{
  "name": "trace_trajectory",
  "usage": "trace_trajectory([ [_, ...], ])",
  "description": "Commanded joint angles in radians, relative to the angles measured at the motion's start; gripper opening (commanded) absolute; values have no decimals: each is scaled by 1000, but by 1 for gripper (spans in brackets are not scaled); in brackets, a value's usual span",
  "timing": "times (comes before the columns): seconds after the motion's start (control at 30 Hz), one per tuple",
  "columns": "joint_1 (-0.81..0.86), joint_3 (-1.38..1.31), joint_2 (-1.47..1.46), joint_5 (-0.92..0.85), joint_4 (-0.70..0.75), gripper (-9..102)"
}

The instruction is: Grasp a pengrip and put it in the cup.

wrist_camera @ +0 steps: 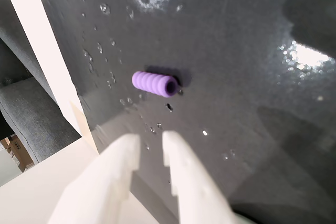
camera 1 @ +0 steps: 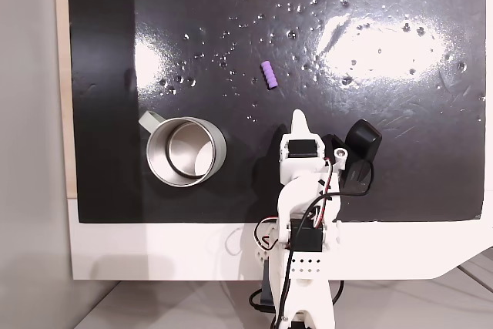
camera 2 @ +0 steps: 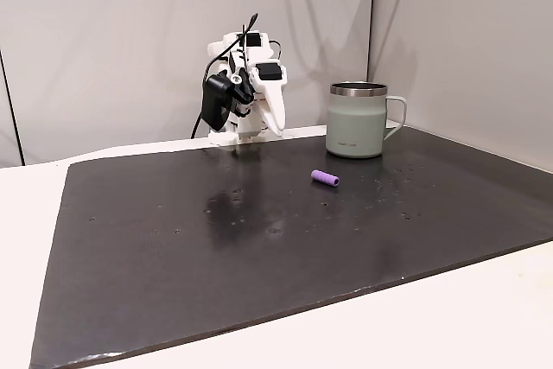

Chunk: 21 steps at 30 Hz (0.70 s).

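The pengrip (camera 1: 268,75), a small purple ribbed cylinder, lies on its side on the black mat, also seen in the other fixed view (camera 2: 325,178). In the wrist view the pengrip (wrist_camera: 154,83) lies ahead of my fingertips with bare mat between. The cup (camera 1: 219,149), a brushed-metal mug, stands upright and empty to the left of the arm, handle toward the far left; from the side the cup (camera 2: 355,123) is beyond the pengrip. My gripper (camera 1: 299,115) (camera 2: 278,127) (wrist_camera: 151,148) hangs above the mat near the arm's base, fingers almost together, holding nothing.
The black mat (camera 1: 400,159) carries pale glinting specks and bright light reflections. A black webcam (camera 1: 360,144) sits on the arm beside the gripper. The white table edge (camera 1: 154,252) borders the mat at the arm's side, and a wall stands behind.
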Motion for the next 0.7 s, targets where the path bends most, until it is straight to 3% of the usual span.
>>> trace_trajectory([
  [0.0, -118, -6, 8, -155, -5, 0],
  [0.4, -133, -6, 8, -175, -3, 0],
  [0.67, -337, -94, 6, -382, 117, 0],
])
